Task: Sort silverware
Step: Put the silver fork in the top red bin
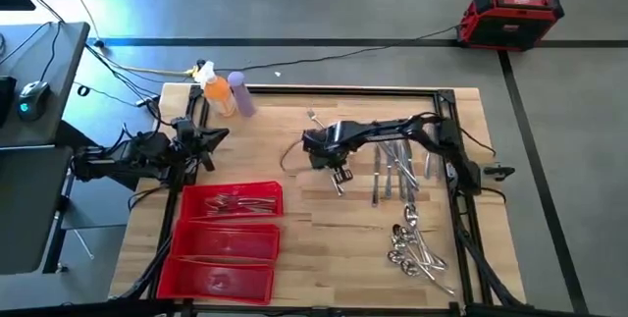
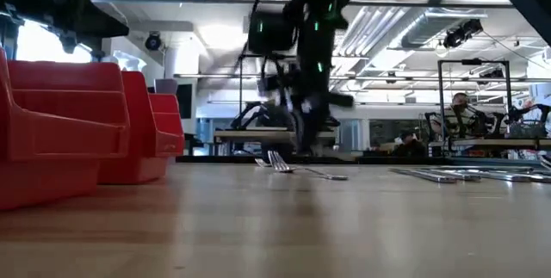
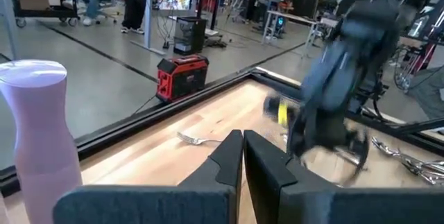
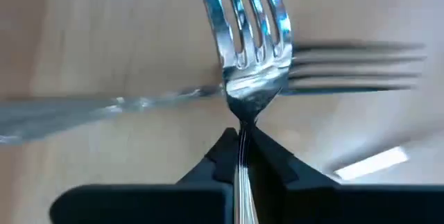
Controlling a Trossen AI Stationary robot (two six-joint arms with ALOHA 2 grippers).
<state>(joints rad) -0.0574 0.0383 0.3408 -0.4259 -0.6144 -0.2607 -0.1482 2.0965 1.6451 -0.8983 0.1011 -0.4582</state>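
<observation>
Fork [image 4: 248,37] sits clamped by its neck/handle in the right gripper [image 4: 242,144], jaws pinched tight on the thin stem, tines sticking out past the fingertips. Wood tabletop [image 4: 104,30] right behind it, with a second blurred piece of silverware crossing underneath. In the high view the right gripper [image 1: 339,172] is near the tabletop's middle, arm reaching in from the right edge, held fork barely visible there.

Rest of the silverware: a row of long pieces [image 1: 391,170] lies just right of the gripper, side by side; a cluster of spoons [image 1: 407,248] sits nearer the front right; one loose fork [image 1: 314,118] lies behind the gripper toward the back edge, also seen in the low view [image 2: 284,165] flat on the wood.

Red tray [image 1: 231,243] at front left, three compartments; the rear compartment holds several forks [image 1: 235,202], the other two look bare, hard to tell.

Left gripper [image 3: 243,158] hovers at the left side of the tabletop beside the tray's back corner, jaws together, nothing between them. Orange bottle [image 1: 219,91] and purple bottle [image 1: 241,96] stand at the back left, touching or nearly so.
</observation>
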